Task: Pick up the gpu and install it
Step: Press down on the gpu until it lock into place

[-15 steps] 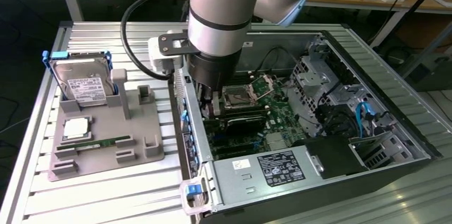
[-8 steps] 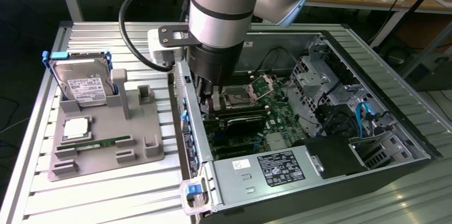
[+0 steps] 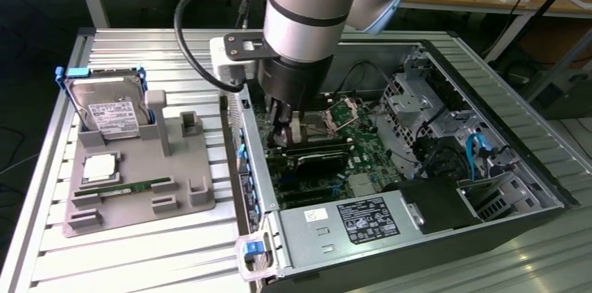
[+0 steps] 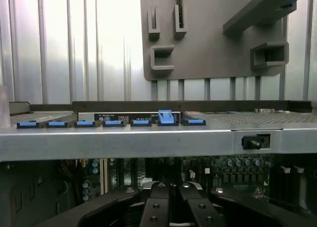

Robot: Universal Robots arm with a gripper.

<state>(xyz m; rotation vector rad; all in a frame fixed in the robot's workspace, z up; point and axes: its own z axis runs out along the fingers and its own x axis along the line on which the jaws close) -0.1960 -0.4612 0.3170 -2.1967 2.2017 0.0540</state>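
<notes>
A: Where is the gpu (image 3: 319, 158) found at this moment?

B: It is seen inside the open computer case (image 3: 518, 168), lying low along the motherboard (image 3: 365, 137), just under the gripper (image 3: 285, 137). It is judged to be at its slot already, or very nearly, because its long edge is laid parallel to the board's slots.

A: And how is the gripper held?

B: Its jaws are closed fully; in the wrist view the two fingers (image 4: 154, 207) are met at the middle. The thin card is not pinched between them; whether it is pressed from above cannot be told. The arm is kept upright over the case, probably so that force is given straight down into the slot.

A: What is kept outside the case?

B: The hard drive (image 3: 109, 109) is stood on edge in the grey holder (image 3: 138, 199), and the memory stick (image 3: 125, 188) is stood on its long edge in the slotted holders there. In this way each part is offered for a grasp from above.
</notes>
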